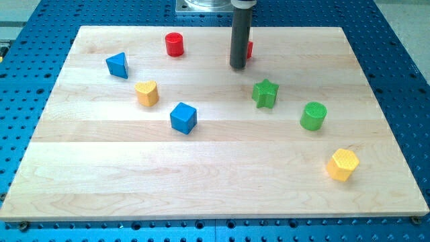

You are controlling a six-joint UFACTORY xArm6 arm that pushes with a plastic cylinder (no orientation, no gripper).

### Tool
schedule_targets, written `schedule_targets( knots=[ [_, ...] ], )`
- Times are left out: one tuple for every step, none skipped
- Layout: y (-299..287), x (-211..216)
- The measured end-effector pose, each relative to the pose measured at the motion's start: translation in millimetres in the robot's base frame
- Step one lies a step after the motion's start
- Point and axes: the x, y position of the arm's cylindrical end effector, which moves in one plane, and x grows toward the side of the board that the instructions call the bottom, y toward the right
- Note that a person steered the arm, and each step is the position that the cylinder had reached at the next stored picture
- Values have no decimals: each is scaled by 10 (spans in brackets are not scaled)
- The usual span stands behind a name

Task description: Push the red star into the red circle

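The red circle (175, 44) is a small red cylinder near the view's top, left of centre. The red star (249, 50) is mostly hidden behind my rod; only a red sliver shows at the rod's right side. My tip (238, 66) rests on the board just in front of and slightly left of the star, well to the right of the red circle. I cannot tell whether the tip touches the star.
On the wooden board (101, 175) lie a blue triangle (117, 65), a yellow heart (147, 93), a blue cube (183, 117), a green star (265, 93), a green cylinder (313, 115) and a yellow hexagon (343, 164).
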Motion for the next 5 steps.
schedule_targets(
  knots=[
    [-4, 173],
    [15, 339],
    [230, 74],
    [252, -192],
    [785, -141]
  ],
)
